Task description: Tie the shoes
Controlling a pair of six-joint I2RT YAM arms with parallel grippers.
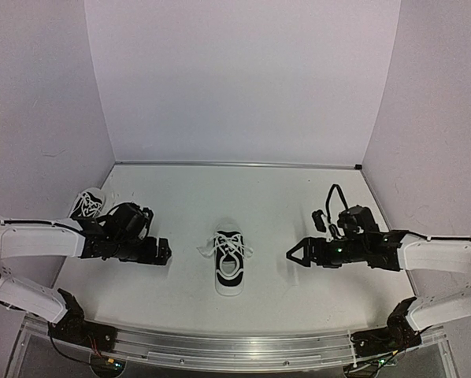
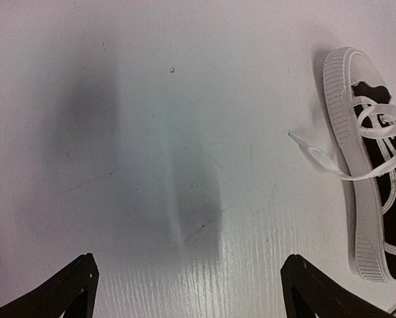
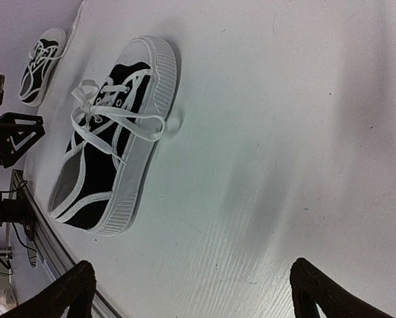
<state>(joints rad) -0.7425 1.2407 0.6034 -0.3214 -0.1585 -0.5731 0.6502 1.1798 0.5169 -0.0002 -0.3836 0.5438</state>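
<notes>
Pretty clearly a robotics lab test cell. There's a bare white table [image 1: 283, 276] boxed in on three sides by plain white walls [image 1: 243, 79]. Two robot arms [image 1: 38, 240] are mounted on an aluminium rail [image 1: 243, 346] along the near edge, with exposed wires [image 1: 332, 197] looping off them.

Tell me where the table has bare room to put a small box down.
Widest: the far part of the table, between the back wall and the middle shoe. Narrower bare strips lie between that shoe and the left tool, and between it and the right tool. Crowded: the far left, where the second shoe lies beside the left arm.
</notes>
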